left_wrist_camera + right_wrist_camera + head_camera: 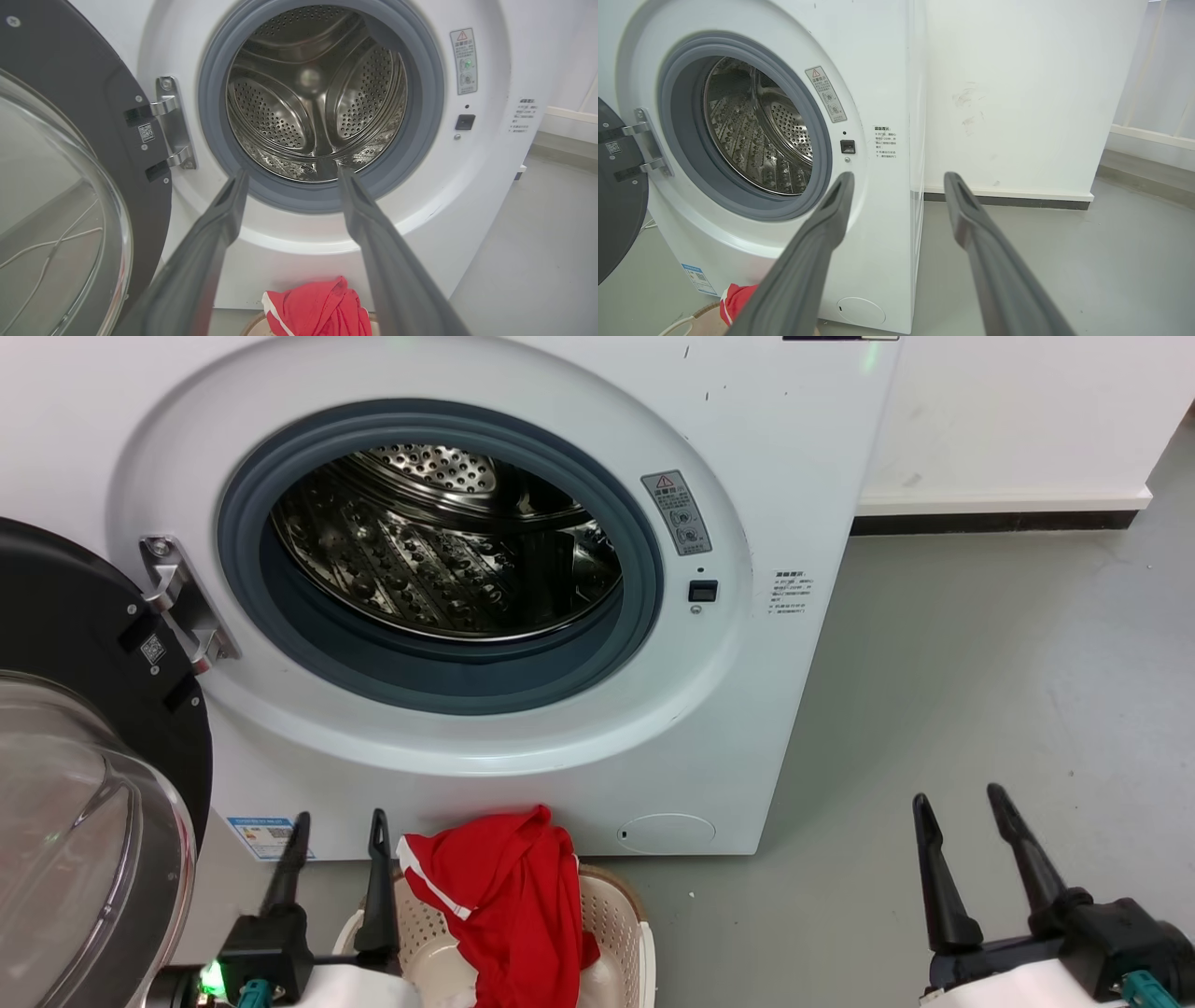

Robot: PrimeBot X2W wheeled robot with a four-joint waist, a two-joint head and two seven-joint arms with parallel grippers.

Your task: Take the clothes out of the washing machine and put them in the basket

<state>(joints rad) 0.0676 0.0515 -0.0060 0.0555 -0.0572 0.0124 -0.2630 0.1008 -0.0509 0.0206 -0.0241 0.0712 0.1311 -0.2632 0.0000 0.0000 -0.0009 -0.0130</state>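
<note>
The white washing machine [766, 429] stands in front of me with its door swung open to the left; its steel drum [439, 546] looks bare inside. Red clothes [509, 905] with white trim hang over the rim of the cream basket [621, 919] on the floor just below the porthole. In the left wrist view the same clothes [317, 308] peek up between my fingers. My left gripper [338, 826] is open, just left of the basket, holding nothing. My right gripper [960, 800] is open over the floor at the lower right, empty.
The black-framed glass door [84, 803] juts out at the left, close to my left arm. Grey floor [980, 663] stretches to the right of the machine, bounded by a white wall with a dark skirting [990, 521].
</note>
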